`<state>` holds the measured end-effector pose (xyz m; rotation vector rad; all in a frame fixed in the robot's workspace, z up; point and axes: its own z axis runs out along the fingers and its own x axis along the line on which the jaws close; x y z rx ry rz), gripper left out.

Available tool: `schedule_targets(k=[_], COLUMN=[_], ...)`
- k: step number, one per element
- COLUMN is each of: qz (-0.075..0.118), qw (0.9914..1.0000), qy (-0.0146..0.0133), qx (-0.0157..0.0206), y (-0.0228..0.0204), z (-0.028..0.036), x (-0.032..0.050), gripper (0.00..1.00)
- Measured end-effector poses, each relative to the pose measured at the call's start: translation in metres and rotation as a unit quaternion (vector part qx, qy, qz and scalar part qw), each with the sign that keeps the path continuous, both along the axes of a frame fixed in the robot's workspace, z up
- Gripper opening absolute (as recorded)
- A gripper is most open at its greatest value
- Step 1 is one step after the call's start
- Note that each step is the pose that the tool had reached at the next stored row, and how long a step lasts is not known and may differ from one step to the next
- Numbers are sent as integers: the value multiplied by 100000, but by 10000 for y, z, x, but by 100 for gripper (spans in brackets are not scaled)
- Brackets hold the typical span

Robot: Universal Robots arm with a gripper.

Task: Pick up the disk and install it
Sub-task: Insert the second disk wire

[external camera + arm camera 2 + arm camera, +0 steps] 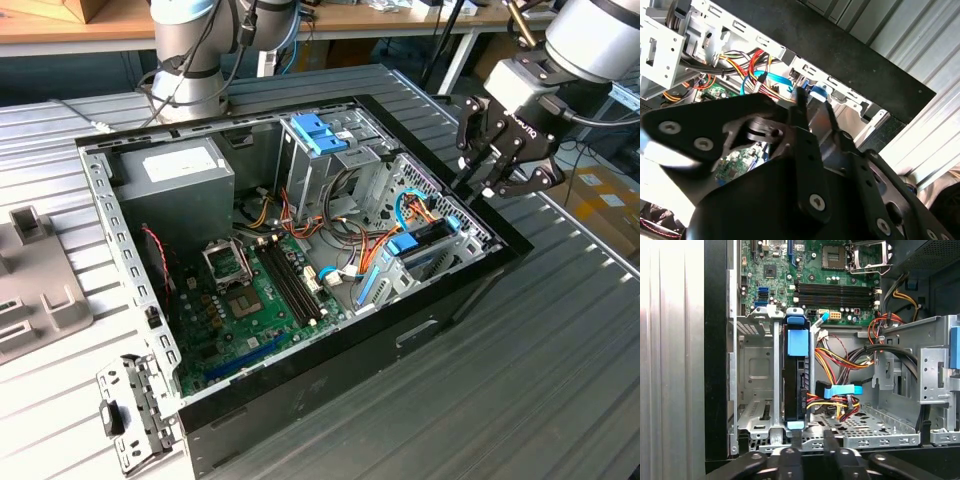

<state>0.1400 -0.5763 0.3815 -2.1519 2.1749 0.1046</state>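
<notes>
The gripper (478, 178) hung over the case's (400, 340) front rim, at the exterior view's right, with nothing between its fingers. In the first wrist view the two fingertips (796, 440) stood close together with a narrow gap, empty, just above the perforated floor of the drive bay (755, 390). I would call it nearly closed and holding nothing.

The disk (796, 375) stood on edge in the bay's slot, in the case's front corner, just below and inward of the gripper. Its long axis ran from the front rim toward the motherboard (830, 270), and its thin edge faced up with a blue rail (796, 342) along it. In the exterior view the disk (425, 240) showed as a dark slab with blue trim just inside the rim. It appeared seated between the bay's metal walls, so the install looked largely done, though whether it had latched I could not tell.

Orange, red and yellow cables (840, 360) and a blue connector (842, 390) crowded the space beside the disk, toward the case's middle. The case lay open on a ribbed grey table (560, 380), with free room outside the front rim. A grey power supply (175, 180) and a cage (320, 140) with a blue top sat toward the case's back edge, well apart.
</notes>
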Motion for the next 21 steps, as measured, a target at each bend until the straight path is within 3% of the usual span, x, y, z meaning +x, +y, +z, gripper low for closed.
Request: schedule_targets(k=[1, 11, 14, 16, 21], qz=[-1, -2, 2, -3, -1], qw=[100000, 100000, 100000, 99999, 99997], qy=[-1, -6, -7, -6, -6], qx=[4, 61, 161, 456, 756], y=[0, 2, 2, 1, 3], z=[0, 16, 16, 11, -20], x=[0, -43, -102, -208, -290], gripper=[36, 36, 36, 36, 36])
